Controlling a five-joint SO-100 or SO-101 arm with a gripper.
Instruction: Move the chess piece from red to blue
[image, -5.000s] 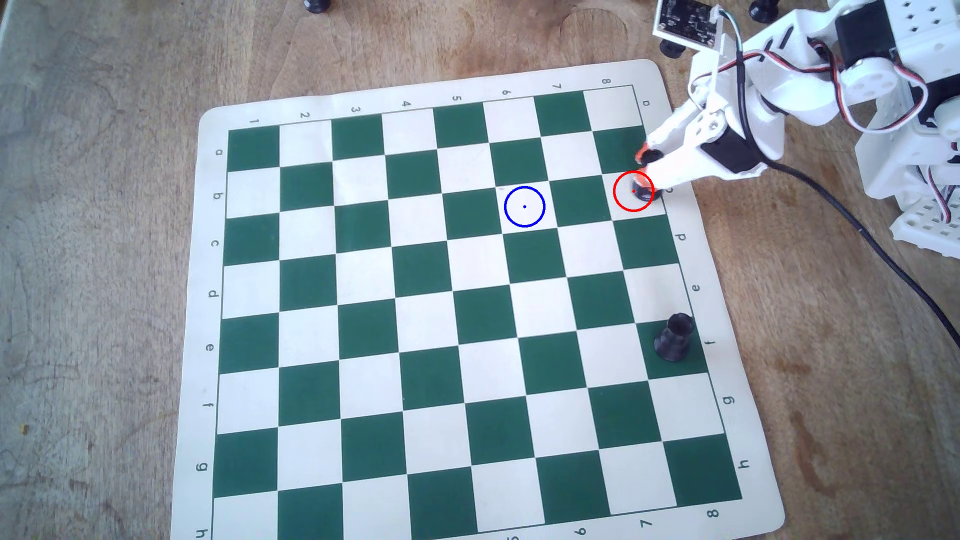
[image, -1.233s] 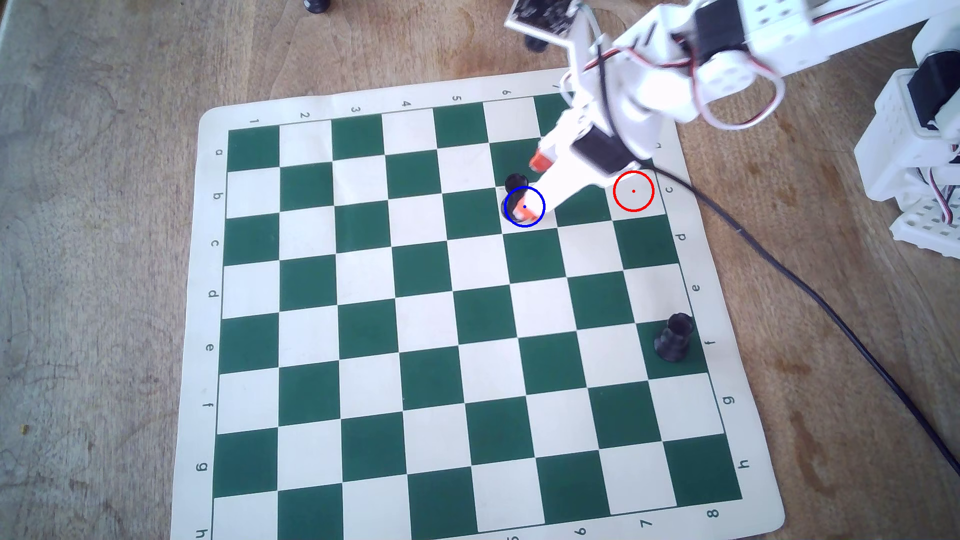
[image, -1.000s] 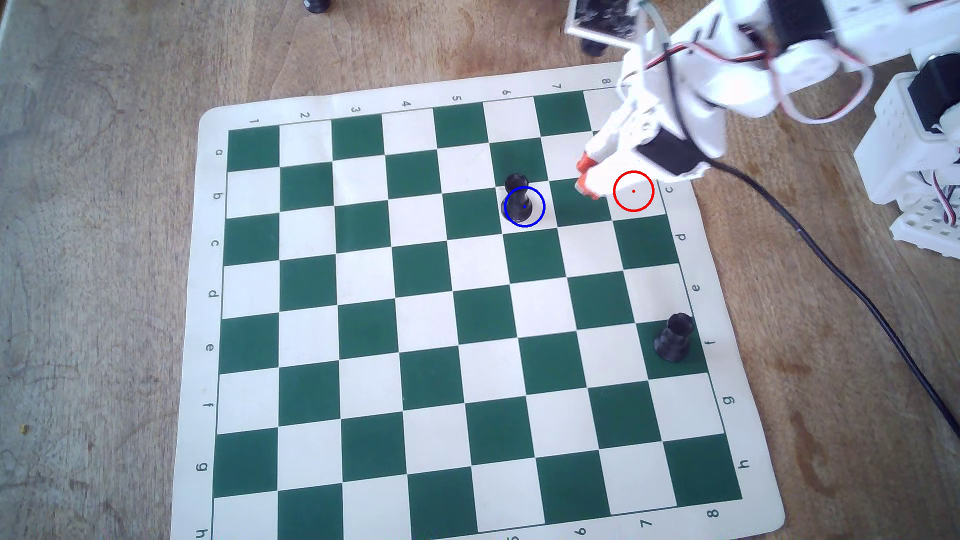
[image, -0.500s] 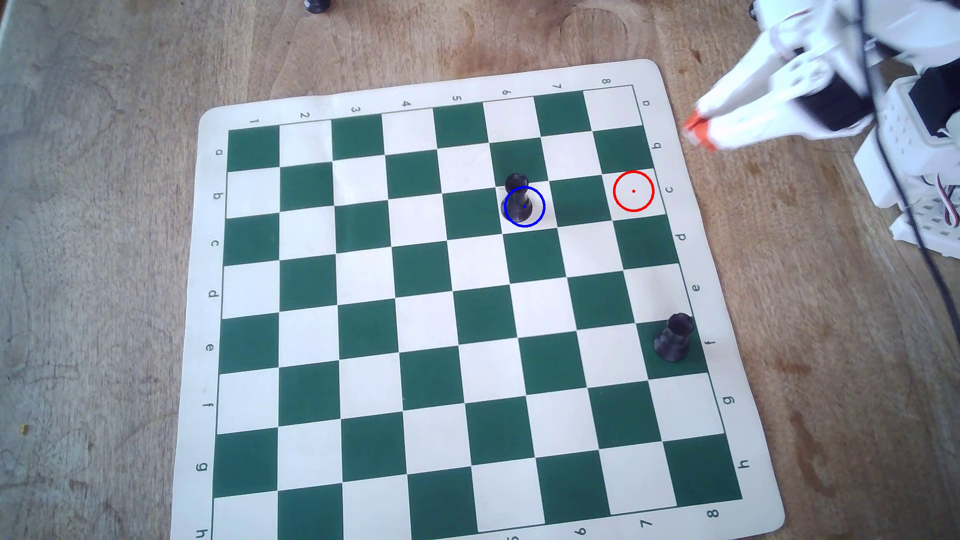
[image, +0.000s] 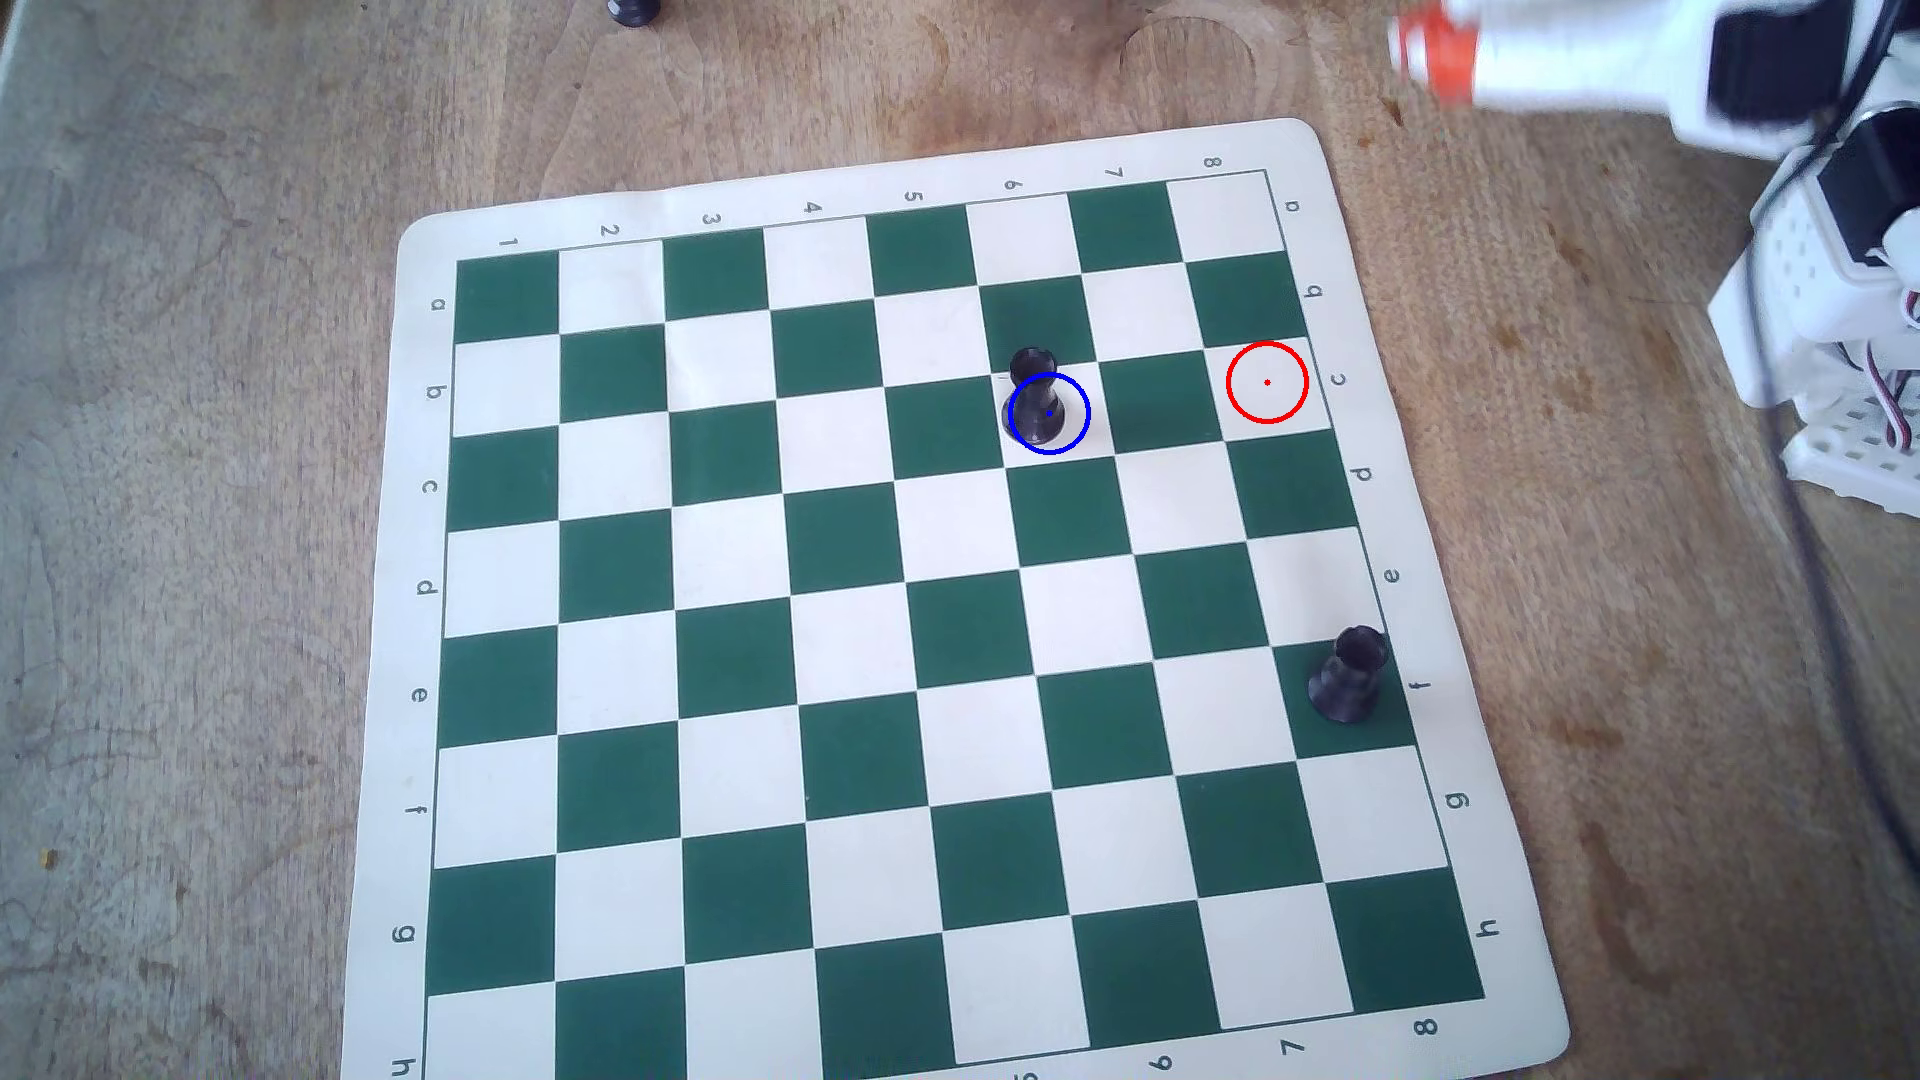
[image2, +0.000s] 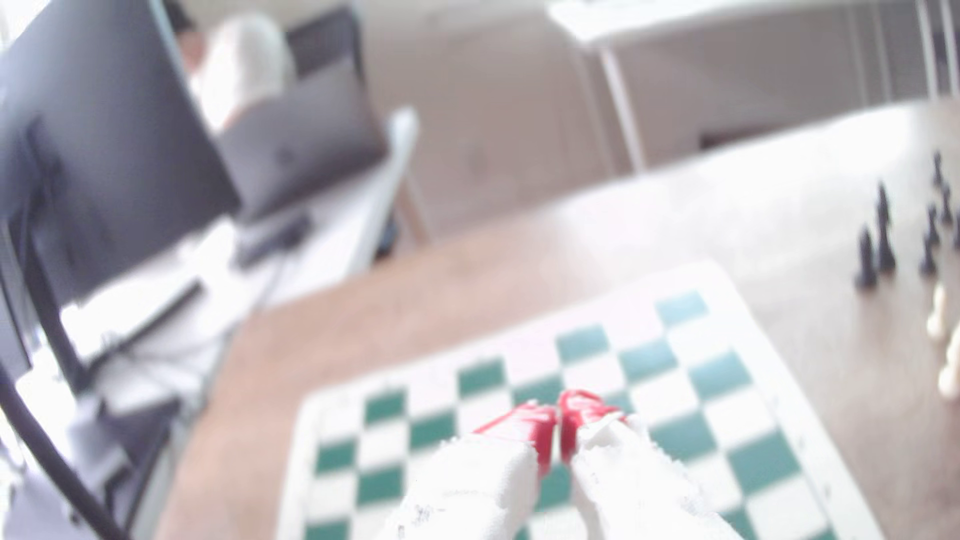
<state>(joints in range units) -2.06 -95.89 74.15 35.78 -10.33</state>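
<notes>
The chess piece (image: 1037, 405), small and black with a knob top, stands upright with its base inside the blue ring (image: 1049, 413) in the overhead view. The red ring (image: 1267, 382) to its right holds nothing. My gripper (image: 1429, 47) with orange tips is raised off the board at the top right, blurred by motion. In the wrist view the gripper (image2: 558, 420) is shut with its red pads together and nothing between them, high above the green and white board (image2: 727, 415). The chess piece does not show in the wrist view.
A stouter black piece (image: 1349, 675) stands on a green square near the board's right edge. Another black piece (image: 632, 10) sits on the wood at the top edge. Several spare pieces (image2: 878, 244) stand beside the board. A black cable (image: 1839, 644) runs down the right.
The gripper carried the piece from the red ring to the blue ring, let it go, then pulled back to the right and up off the board, closing as it went.
</notes>
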